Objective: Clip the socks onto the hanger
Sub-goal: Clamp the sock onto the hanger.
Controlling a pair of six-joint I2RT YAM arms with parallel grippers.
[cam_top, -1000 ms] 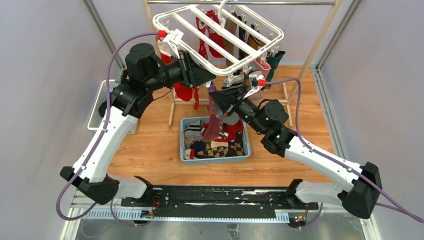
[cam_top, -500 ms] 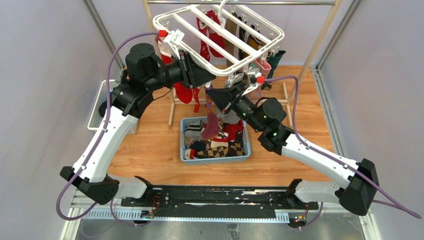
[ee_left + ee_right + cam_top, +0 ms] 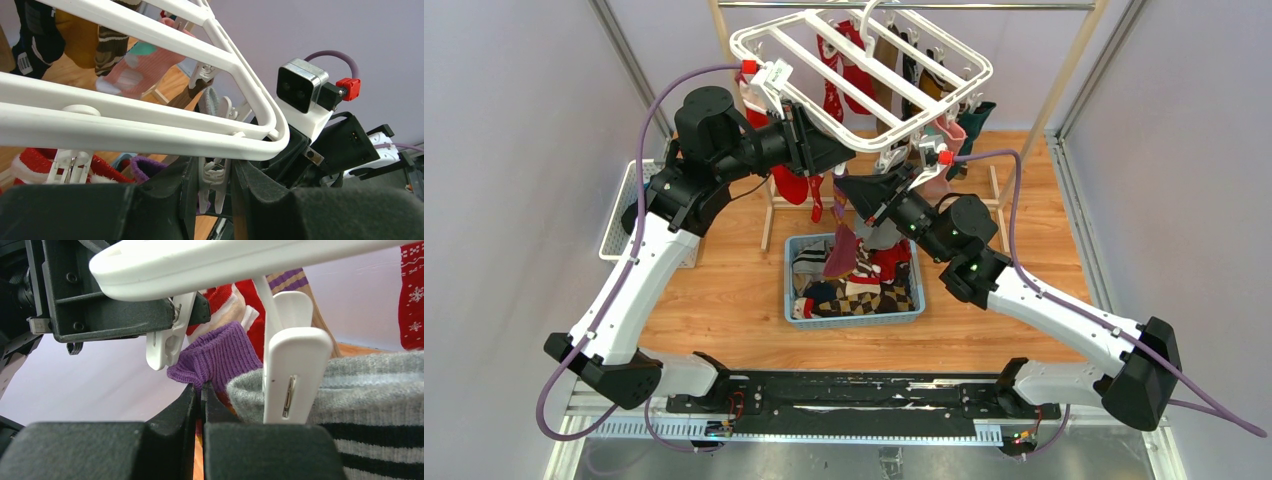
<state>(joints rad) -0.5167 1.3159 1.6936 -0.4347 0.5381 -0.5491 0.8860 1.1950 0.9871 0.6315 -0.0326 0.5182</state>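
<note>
Right claw (image 3: 202, 390), pinched tight on the purple-cuffed sock (image 3: 215, 357), has edged leftward above the tabletop's far middle, bringing the cuff just beside the clip (image 3: 167, 347) that the left claw (image 3: 215, 187) squeezes on the hanger (image 3: 125, 132), so feeding it in looks next.

No text or label is legible anywhere.
</note>
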